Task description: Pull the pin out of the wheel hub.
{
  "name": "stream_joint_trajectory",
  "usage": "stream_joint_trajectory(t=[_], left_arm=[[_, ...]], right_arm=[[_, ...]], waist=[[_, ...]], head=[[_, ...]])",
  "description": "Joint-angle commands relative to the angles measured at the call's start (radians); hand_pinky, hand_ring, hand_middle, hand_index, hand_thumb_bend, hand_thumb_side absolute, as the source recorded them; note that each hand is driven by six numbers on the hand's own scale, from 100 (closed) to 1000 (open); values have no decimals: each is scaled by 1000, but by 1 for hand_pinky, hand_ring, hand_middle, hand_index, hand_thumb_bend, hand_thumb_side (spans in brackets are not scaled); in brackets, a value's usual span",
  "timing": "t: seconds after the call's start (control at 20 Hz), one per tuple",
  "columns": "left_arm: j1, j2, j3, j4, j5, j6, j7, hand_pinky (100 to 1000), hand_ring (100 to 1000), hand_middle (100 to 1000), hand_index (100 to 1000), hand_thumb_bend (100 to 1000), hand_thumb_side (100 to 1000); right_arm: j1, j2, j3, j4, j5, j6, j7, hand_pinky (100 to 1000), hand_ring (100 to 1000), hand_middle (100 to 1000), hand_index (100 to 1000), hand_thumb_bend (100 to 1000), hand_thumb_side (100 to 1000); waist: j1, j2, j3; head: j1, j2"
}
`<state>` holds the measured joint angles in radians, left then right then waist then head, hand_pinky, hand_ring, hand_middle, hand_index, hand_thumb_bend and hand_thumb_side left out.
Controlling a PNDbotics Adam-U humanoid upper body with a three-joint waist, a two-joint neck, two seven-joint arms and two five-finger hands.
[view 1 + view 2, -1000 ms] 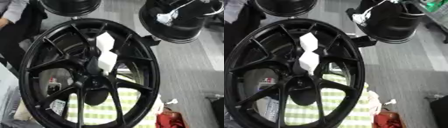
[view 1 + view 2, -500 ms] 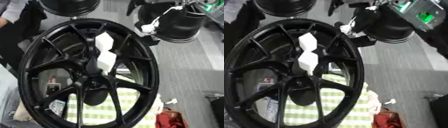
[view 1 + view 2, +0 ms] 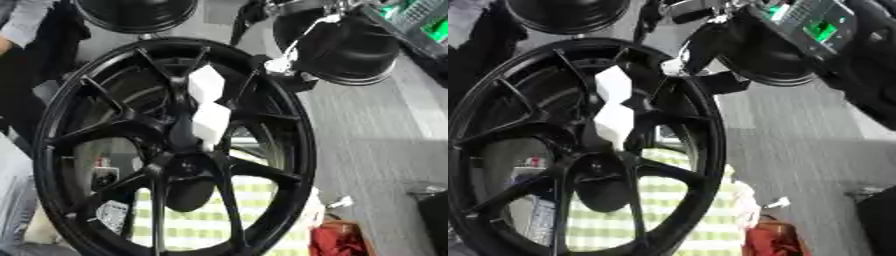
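Left eye view: a large glossy black spoked wheel hub (image 3: 175,150) lies flat, filling the view. Two white block-shaped pieces, seemingly the pin (image 3: 208,107), sit stacked on a spoke just above the centre. Beneath lies green checked cloth (image 3: 197,225).

Right eye view: the robot's black right hand (image 3: 710,45) enters at upper right, near the rim; I cannot tell its finger state. Reaching blind, it could strike a spoke and miss the pin.
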<state>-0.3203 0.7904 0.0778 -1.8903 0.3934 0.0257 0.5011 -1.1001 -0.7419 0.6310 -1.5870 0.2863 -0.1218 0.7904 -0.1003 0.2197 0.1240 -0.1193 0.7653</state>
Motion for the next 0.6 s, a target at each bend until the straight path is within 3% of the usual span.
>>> stream_joint_trajectory(t=[0.05, 0.35, 0.6], left_arm=[[-16, 27, 8, -4, 6, -2, -4, 815, 737, 671, 758, 272, 682], [-16, 24, 7, -2, 8, -1, -5, 816, 738, 671, 758, 269, 684], [-14, 22, 8, 1, 9, 0, -5, 817, 738, 671, 758, 267, 686]], right_arm=[[-26, -6, -6, 0, -26, 7, 12, 948, 897, 843, 850, 128, 467], [-39, 15, -1, -2, -23, 14, 15, 950, 905, 855, 862, 188, 451], [-47, 23, -2, -10, -36, 10, 41, 951, 908, 866, 865, 180, 489]], waist=[[5, -22, 1], [4, -24, 5], [3, -24, 6]], head=[[-6, 5], [-12, 5], [-12, 5]])
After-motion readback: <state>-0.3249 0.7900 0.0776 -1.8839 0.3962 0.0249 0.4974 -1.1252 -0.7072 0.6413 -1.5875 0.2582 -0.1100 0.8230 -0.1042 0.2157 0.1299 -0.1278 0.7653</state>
